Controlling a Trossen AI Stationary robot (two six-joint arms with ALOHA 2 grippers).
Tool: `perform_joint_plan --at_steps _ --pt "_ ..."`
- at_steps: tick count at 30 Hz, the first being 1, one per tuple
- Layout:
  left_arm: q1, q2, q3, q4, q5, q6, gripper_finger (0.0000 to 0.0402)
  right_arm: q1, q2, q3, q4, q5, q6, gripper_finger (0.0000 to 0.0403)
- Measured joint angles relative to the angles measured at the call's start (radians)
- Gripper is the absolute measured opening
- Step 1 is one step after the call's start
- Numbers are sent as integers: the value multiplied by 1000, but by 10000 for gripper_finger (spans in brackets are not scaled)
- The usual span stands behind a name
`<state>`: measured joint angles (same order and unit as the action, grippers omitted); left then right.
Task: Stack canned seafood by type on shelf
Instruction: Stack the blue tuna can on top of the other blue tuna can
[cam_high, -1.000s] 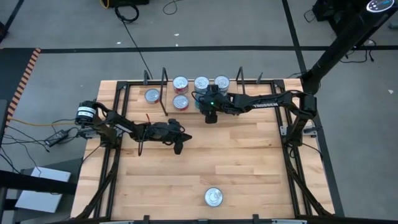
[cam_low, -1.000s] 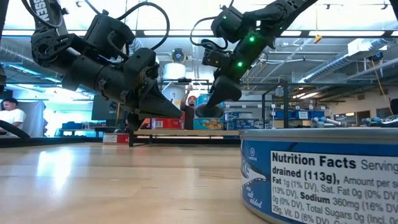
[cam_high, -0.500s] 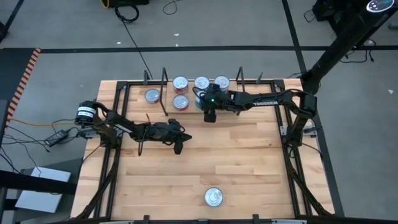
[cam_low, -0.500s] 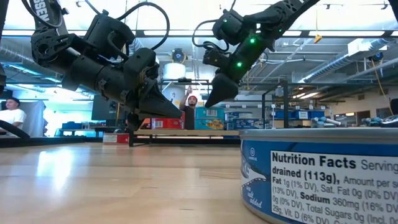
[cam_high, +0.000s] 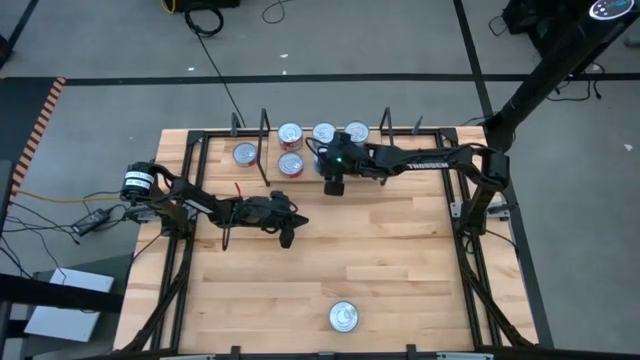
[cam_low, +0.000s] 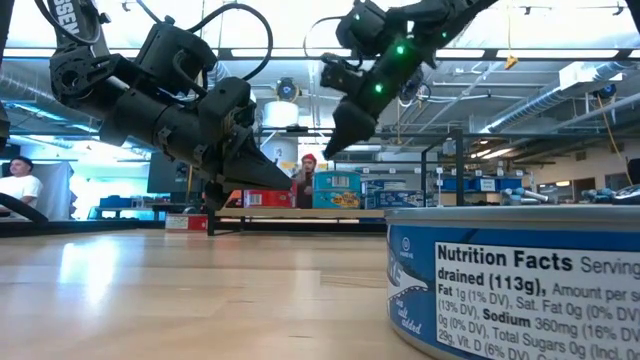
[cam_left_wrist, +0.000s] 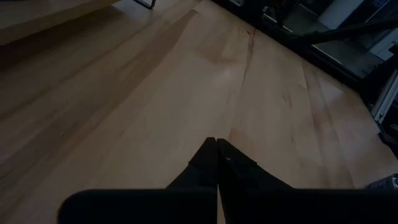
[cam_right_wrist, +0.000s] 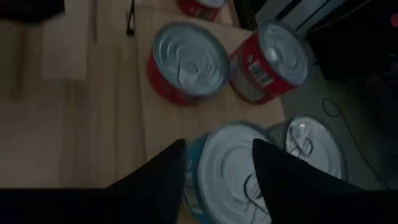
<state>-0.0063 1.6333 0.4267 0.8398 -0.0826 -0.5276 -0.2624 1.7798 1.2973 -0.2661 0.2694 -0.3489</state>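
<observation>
- High view: the right gripper (cam_high: 333, 186) hangs at the near edge of the shelf (cam_high: 310, 170), just in front of a row of tins (cam_high: 323, 133); two red tins (cam_high: 291, 164) sit to one side. One stray tin (cam_high: 343, 317) lies at the counter's (cam_high: 400, 270) near edge, well apart from both arms, with open board all around it. The left gripper (cam_high: 287, 238) is slightly nearer it.
- Low view: that stray blue tin (cam_low: 520, 280) fills the foreground; both grippers hover above the counter beyond it.
- Left wrist view: the left gripper (cam_left_wrist: 216, 149) is closed and empty over bare wood.
- Right wrist view: the right gripper (cam_right_wrist: 217, 163) stands apart, straddling a blue tin (cam_right_wrist: 233, 171) beneath; whether it touches, I cannot tell.
</observation>
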Motion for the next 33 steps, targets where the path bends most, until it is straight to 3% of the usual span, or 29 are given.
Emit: perform_joint_plan --at_steps 5,10,17,23,29,33 --pt "0 0 0 0 -11 20 3 54 -2 111 -73 -16 127 111" --pt "0 0 0 0 -18 25 3 125 -2 173 -95 -99 187 14" --pt "0 0 0 0 -19 31 3 209 -2 175 -179 -217 343 7" --pt "0 0 0 -1 10 81 3 314 -2 174 -207 -409 555 6" --pt "0 0 0 0 122 165 3 468 -2 174 -209 -424 740 4" --pt "0 0 0 -1 260 238 3 564 0 170 -203 -422 923 4"
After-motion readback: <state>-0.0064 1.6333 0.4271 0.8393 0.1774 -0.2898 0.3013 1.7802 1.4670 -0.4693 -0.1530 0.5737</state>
